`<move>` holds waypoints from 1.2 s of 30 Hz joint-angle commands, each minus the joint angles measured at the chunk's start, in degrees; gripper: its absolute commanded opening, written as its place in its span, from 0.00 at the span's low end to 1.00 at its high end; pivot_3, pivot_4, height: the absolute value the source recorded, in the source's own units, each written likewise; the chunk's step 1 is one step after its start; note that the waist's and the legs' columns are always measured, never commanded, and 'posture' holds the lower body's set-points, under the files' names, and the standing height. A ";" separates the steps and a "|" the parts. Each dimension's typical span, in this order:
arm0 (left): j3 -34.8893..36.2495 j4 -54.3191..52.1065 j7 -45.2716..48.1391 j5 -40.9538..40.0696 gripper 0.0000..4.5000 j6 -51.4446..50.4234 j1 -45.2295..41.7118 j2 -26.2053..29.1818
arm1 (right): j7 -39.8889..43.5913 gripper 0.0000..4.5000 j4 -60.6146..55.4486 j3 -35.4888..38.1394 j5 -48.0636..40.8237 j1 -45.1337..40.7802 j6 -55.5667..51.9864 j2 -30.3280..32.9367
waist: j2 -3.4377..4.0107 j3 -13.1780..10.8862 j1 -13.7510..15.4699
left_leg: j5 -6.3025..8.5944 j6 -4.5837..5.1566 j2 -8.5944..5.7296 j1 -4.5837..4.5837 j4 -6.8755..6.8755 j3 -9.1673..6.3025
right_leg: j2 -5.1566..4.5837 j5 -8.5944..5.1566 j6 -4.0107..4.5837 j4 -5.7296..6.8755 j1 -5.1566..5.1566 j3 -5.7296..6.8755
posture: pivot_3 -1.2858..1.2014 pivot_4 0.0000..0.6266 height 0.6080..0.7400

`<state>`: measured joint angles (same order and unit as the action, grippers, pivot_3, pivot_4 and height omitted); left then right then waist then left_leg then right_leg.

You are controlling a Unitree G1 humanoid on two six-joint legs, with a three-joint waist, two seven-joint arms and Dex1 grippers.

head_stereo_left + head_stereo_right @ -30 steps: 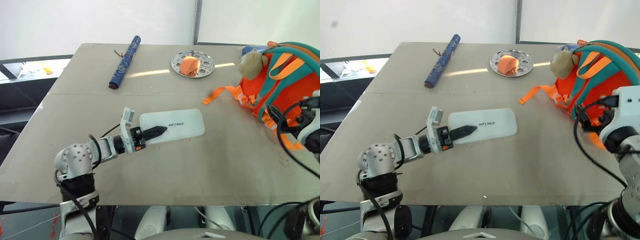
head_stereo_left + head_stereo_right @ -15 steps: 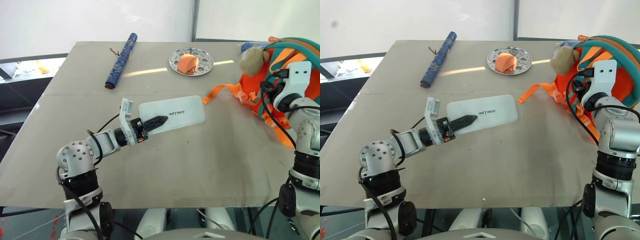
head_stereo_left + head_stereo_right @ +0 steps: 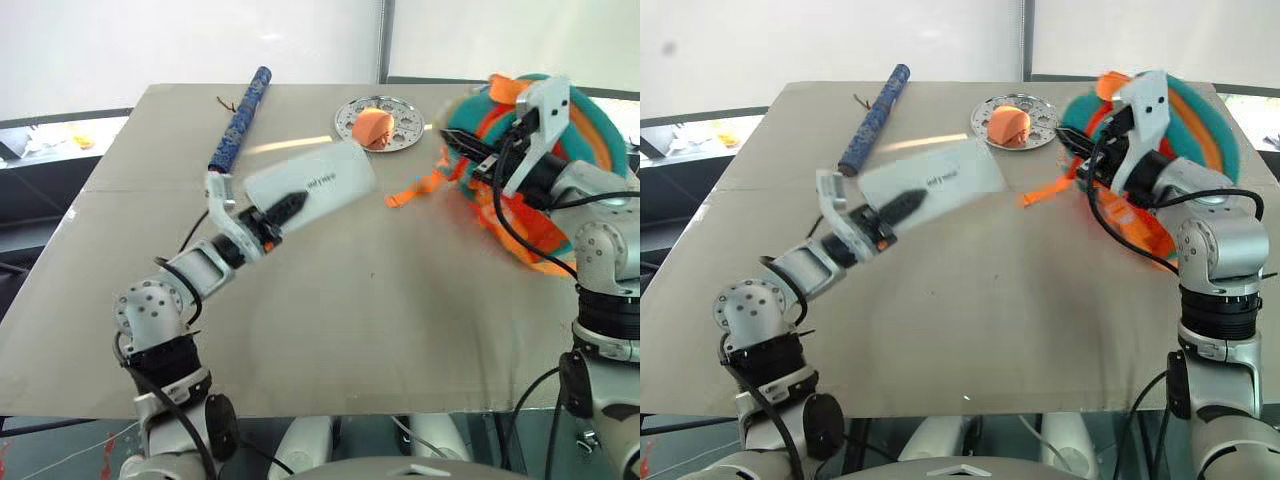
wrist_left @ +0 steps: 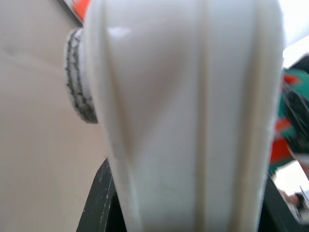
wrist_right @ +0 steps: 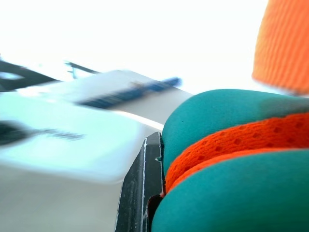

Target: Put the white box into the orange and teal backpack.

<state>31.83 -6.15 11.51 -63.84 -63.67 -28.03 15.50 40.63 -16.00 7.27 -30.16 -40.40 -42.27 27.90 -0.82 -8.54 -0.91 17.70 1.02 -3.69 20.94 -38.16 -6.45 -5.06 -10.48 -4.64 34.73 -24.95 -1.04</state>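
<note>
The white box (image 3: 322, 180) is up off the table and tilted, with my left gripper (image 3: 285, 208) shut on its near end; one black finger lies across its top. From the left wrist, the white box (image 4: 193, 121) blocks nearly everything ahead. The orange and teal backpack (image 3: 565, 130) stands at the table's right side, blurred, leaning toward the middle. My right gripper (image 3: 468, 158) is shut on the backpack's left edge, with teal and orange fabric (image 5: 231, 159) pressed against its black finger (image 5: 140, 193). The box and the backpack are about a hand's width apart.
A round silver plate (image 3: 352, 118) holding an orange lump (image 3: 372, 127) sits at the back, just behind the box. A long blue patterned roll (image 3: 238, 120) lies at the back left. An orange strap (image 3: 410, 190) trails from the backpack onto the tan table (image 3: 400, 320).
My left gripper has lifted the white box off the table and carried it back. My right gripper has swung left, closed on the backpack and pulled it toward the middle.
</note>
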 commanded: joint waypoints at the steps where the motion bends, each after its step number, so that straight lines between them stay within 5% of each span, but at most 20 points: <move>1: 3.00 0.58 -2.62 -3.80 0.25 3.70 -2.44 -0.52 | 4.33 0.02 -7.67 -1.04 -6.80 -0.45 -2.65 1.74 | 0.00 0.00 0.11 | 0.00 0.00 0.00 0.00 0.00 0.00 | 0.00 0.00 0.00 0.00 0.00 0.00 | 0.52 0.24 0.95; 5: 4.65 0.94 -3.63 -6.37 0.25 6.48 -3.90 0.15 | 6.95 0.02 -12.65 -0.30 -13.47 1.87 -7.47 5.44 | -0.06 -0.02 0.71 | 0.00 0.01 -0.04 0.38 -0.15 -0.35 | -0.08 0.00 0.00 -0.03 -0.17 0.23 | 0.52 0.24 0.95; 8: 1.12 -4.48 3.29 -3.82 0.25 9.16 -1.38 2.99 | 8.52 0.02 -13.26 -2.46 -9.65 6.31 -7.57 12.59 | -0.06 -0.02 0.86 | 0.00 0.01 -0.07 0.44 -0.19 -0.39 | -0.11 0.00 0.00 0.01 -0.19 0.28 | 0.52 0.24 0.95; 13: -3.24 -11.17 18.31 -4.89 0.25 8.45 2.75 13.48 | 9.63 0.02 -10.21 -4.35 -3.18 13.40 -2.66 19.78 | -0.16 0.02 0.69 | 0.00 0.01 -0.12 0.47 -0.16 -0.21 | -0.08 0.00 0.00 0.03 -0.27 0.22 | 0.52 0.24 0.95; 18: -11.28 -13.40 33.05 6.37 0.25 17.23 3.25 23.30 | 12.05 0.02 -8.26 -1.50 -2.80 16.48 -0.32 23.17 | -0.15 0.02 0.56 | -0.01 0.00 -0.10 0.31 -0.18 -0.04 | -0.02 0.02 0.03 0.11 -0.17 0.16 | 0.52 0.24 0.95; 25: -22.05 -11.38 43.16 17.97 0.25 28.90 -0.54 24.33 | 14.05 0.02 -9.43 4.13 -7.85 18.49 -1.87 25.76 | -0.18 -0.02 1.57 | 0.01 0.03 -0.07 0.04 -0.17 0.05 | -0.02 0.02 0.03 -0.04 0.16 0.17 | 0.52 0.24 0.95; 36: -28.26 -5.42 53.38 25.74 0.25 37.95 -2.18 23.97 | 8.09 0.02 -9.90 5.07 -13.66 14.42 -6.45 22.86 | -0.16 -0.04 1.64 | 0.01 0.04 -0.04 0.05 -0.15 -0.10 | -0.02 0.02 0.03 -0.03 0.13 0.18 | 0.52 0.24 0.95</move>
<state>5.59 -10.68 62.29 -39.10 -27.34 -29.14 39.27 49.49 -23.75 9.58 -42.12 -24.00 -49.29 51.23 -0.98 -8.58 0.72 17.71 1.06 -3.73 21.00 -38.31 -6.56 -5.08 -10.46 -4.61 34.69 -24.81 -0.84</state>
